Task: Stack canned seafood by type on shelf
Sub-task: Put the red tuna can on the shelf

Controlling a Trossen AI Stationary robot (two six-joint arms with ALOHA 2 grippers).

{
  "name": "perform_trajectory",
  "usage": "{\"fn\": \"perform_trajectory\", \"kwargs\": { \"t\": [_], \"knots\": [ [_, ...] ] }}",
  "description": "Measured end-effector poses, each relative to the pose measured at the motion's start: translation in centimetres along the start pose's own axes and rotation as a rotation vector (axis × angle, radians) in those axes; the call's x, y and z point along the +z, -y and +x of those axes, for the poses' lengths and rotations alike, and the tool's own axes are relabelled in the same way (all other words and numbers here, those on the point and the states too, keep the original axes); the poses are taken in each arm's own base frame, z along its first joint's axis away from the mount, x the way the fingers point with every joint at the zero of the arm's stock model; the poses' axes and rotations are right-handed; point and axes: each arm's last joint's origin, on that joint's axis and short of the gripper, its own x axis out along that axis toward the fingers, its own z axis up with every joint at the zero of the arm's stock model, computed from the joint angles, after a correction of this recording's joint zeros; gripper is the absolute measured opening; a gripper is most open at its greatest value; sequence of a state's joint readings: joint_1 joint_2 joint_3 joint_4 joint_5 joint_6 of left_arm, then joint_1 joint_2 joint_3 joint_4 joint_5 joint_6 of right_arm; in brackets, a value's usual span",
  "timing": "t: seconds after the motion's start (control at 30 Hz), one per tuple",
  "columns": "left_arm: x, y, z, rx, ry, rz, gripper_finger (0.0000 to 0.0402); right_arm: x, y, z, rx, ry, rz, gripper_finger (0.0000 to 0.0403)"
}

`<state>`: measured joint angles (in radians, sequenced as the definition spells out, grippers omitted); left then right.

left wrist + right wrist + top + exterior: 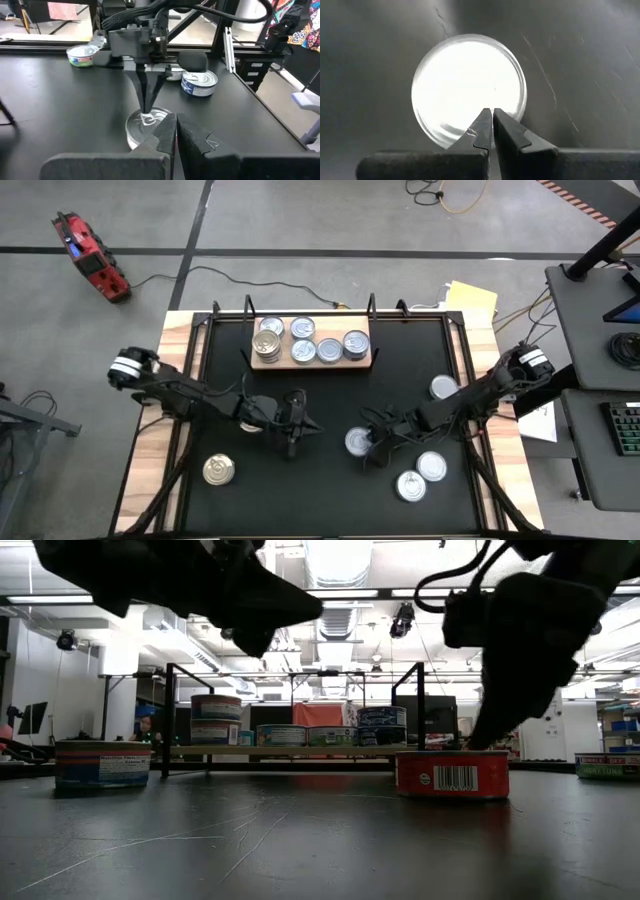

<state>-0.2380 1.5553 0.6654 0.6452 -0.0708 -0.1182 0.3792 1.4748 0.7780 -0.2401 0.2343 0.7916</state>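
The right gripper (491, 131) has its two fingers pressed tight together, with nothing between them. It points straight down at the shiny round top of one can (358, 441) near the middle of the black table (400, 370). In the low view this can has a red label with a bar code, and the finger tips look like they touch its lid (or sit just above it, it is hard to tell).

The left gripper (292, 442) is closed too, holding nothing. It hangs over the bare table just beside that same can, facing the right one.

Other tins lie around: a gold-topped one (219, 470) near the front left, two silver ones (421, 476) front right, and one (444, 387) by the right arm.

The wooden shelf (372, 350) sits at the back of the table with several cans (310, 340) on it.
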Motion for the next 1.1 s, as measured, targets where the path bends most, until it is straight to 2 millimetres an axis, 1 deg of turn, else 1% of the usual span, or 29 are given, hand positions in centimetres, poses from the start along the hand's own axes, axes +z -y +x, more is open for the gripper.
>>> {"fn": "perform_trajectory", "kwargs": {
  "t": [0.23, 0.33, 0.5, 0.67, 0.77, 0.9, 1.1],
  "knots": [
    [-1.0, 0.5, 3.3, -0.006, -0.044, 0.028, 0.0, -0.8, 0.5, -1.1, -0.069, -0.071, 0.026, 0.0009],
    [-1.5, 0.5, 4.2, 0.0, -0.064, 0.04, 0.0, -1.0, 0.7, -1.6, -0.089, -0.093, 0.022, 0.0009],
    [-2.1, 0.3, 5.6, 0.096, -0.074, 0.065, 0.0, -1.0, 0.9, -2.4, -0.087, -0.094, 0.01, 0.0009],
    [-1.8, 0.5, 7.4, 0.097, -0.061, 0.127, 0.0, -0.8, 1.2, -3.6, -0.086, -0.091, 0.026, 0.0009],
    [-2.2, 0.5, 8.4, 0.095, -0.075, 0.163, 0.0, -0.9, 1.4, -4.0, -0.102, -0.097, 0.053, 0.0009],
    [-3.2, 0.4, 9.5, 0.099, -0.1, 0.191, 0.0, -1.2, 1.6, -3.8, -0.15, -0.095, 0.075, 0.0009],
    [-4.7, -0.1, 10.7, 0.155, -0.124, 0.201, 0.0, -1.8, 1.7, -2.1, -0.219, -0.105, 0.072, 0.0009]
  ]
}}
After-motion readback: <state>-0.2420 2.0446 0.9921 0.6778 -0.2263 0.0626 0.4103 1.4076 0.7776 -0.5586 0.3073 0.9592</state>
